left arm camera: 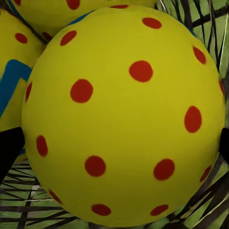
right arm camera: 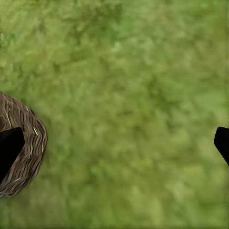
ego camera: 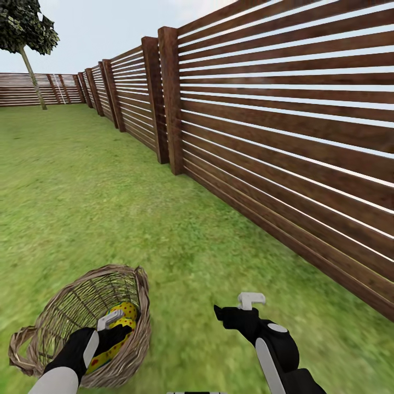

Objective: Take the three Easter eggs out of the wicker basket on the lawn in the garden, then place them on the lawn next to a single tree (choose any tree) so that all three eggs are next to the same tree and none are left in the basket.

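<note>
Item: left gripper [ego camera: 112, 323] inside wicker basket [ego camera: 65, 306], fingers spread around an Easter egg [left arm camera: 121, 114], not visibly clamped. Right gripper [ego camera: 241, 309]: fingers released, empty, over lawn [right arm camera: 133, 95].

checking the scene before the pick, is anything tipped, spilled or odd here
The wicker basket looks tilted on the lawn, its mouth tipped toward the robot. The eggs remain inside; the left gripper reaches among them. Nothing looks spilled.

Left gripper [ego camera: 112, 323] seemingly spread wide, right gripper [ego camera: 241, 306] open.
</note>
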